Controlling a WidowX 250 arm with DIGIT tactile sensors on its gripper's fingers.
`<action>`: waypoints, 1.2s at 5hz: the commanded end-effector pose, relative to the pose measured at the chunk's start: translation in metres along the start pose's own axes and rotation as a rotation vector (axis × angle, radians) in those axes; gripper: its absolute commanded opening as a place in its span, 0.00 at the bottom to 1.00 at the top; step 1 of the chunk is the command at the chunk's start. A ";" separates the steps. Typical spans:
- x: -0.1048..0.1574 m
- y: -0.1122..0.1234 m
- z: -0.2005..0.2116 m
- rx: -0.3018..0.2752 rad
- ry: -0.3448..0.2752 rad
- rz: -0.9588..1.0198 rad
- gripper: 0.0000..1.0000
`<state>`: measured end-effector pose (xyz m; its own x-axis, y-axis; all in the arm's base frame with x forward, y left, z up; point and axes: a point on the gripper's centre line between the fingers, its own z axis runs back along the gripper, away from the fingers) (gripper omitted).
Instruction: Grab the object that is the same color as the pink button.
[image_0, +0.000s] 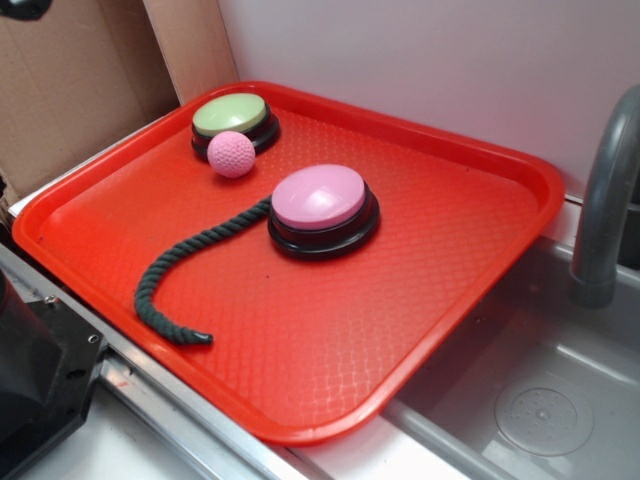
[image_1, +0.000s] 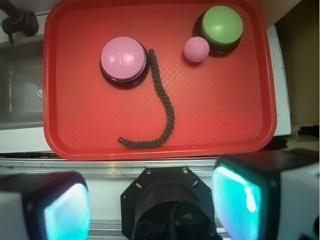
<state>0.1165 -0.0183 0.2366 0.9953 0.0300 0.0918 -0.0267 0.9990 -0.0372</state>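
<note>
Your hand (image_1: 152, 207) hangs wide open and empty off the tray's (image_1: 250, 142) near edge, with the pink ball (image_1: 196, 49) far ahead, slightly right, touching the green button (image_1: 222, 25).

a red tray (image_0: 420, 330) sits beside a grey sink (image_0: 545, 400) with a grey faucet (image_0: 605, 200) standing in it. on the tray, a green-topped button (image_0: 232, 117) sits in the far corner, and a dark rope (image_0: 180, 270) curves across the tray's middle. cardboard (image_0: 70, 80) stands behind the tray.
</note>
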 end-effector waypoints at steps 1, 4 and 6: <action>0.000 0.000 0.000 0.000 0.000 0.000 1.00; 0.045 0.028 -0.043 0.148 -0.113 0.550 1.00; 0.092 0.071 -0.108 0.222 -0.218 0.905 1.00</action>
<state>0.2165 0.0424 0.1241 0.5676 0.7751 0.2777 -0.8117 0.5833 0.0308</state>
